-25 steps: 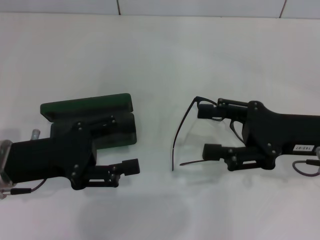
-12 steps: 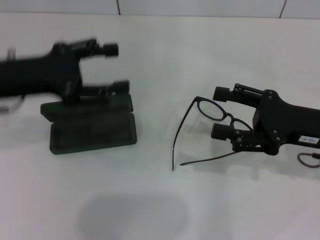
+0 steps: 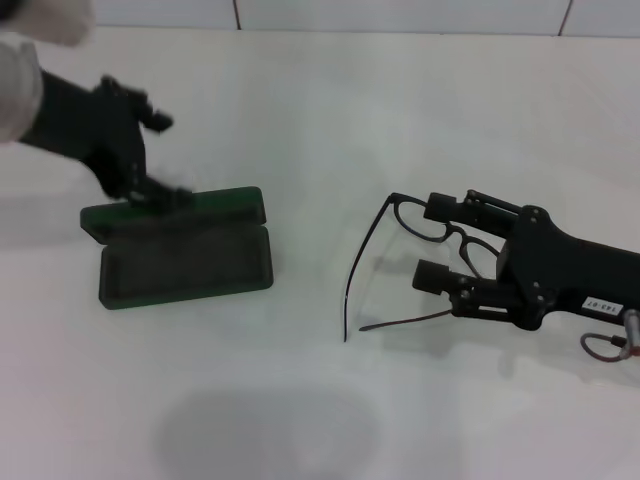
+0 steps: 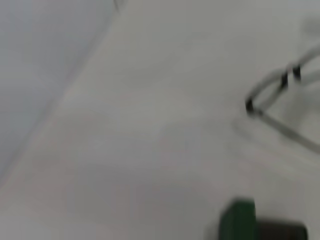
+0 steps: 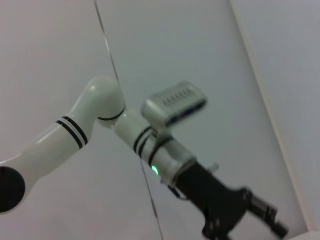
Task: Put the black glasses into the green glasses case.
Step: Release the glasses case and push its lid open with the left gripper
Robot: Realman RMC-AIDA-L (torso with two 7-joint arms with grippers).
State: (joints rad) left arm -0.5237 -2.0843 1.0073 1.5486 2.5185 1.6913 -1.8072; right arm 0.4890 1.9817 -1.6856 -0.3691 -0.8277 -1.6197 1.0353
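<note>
The black glasses (image 3: 393,198) lie unfolded on the white table, right of centre, with both temple arms pointing toward the front. My right gripper (image 3: 433,241) is open and high over them, one finger on each side of the lens rims. The green glasses case (image 3: 185,262) lies open at the left with its lid (image 3: 200,206) laid back. My left gripper (image 3: 163,158) is open, raised behind the case's lid at the far left. The left wrist view shows the glasses (image 4: 280,82) and a corner of the case (image 4: 239,219), blurred.
The white table (image 3: 320,110) spreads out around both things, with a tiled wall at the back. The right wrist view shows my left arm (image 5: 100,117) and its black gripper (image 5: 235,207) against the wall.
My left arm has swung from over the case down and back to the far left. My right gripper has shifted along the glasses, its fingers now above the lens rims.
</note>
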